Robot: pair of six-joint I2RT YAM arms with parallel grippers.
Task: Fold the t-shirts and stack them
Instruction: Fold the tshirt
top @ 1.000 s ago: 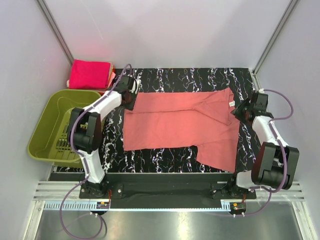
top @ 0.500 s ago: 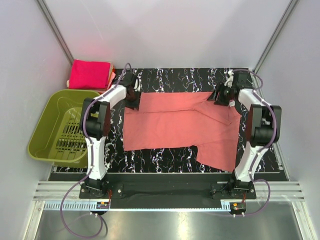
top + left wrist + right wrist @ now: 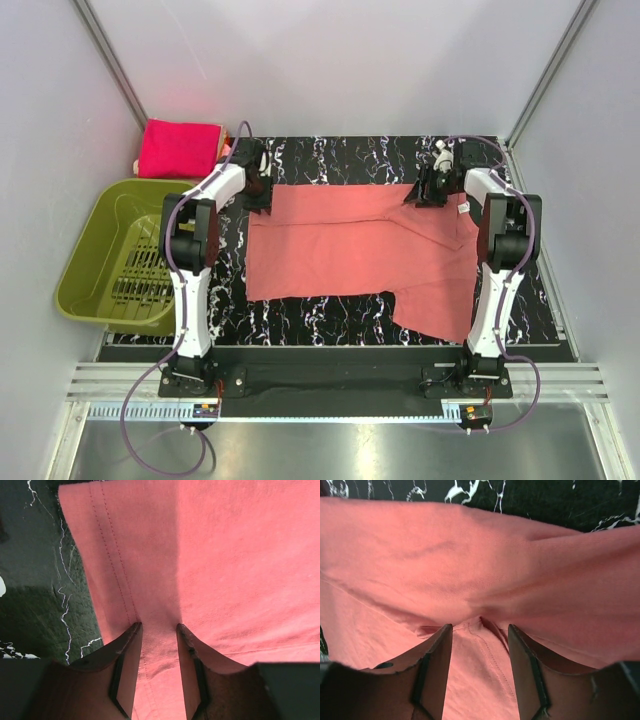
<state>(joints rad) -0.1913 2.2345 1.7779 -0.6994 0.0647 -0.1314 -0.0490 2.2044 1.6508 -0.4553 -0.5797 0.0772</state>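
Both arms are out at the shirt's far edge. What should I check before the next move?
1. Left gripper over the shirt's far-left corner: ok, its fingers straddle the hem.
2. Right gripper over the far-right edge: ok, a small pucker lies ahead of it.
3. Cloth gripped: not ok, both grippers stand open.
4. Grippers down on the table: cannot tell.
5. Shirt flat: not ok, its right part is creased, with a flap reaching toward the near edge.
6. Stack clear of the shirt: ok, it sits apart at the far left.
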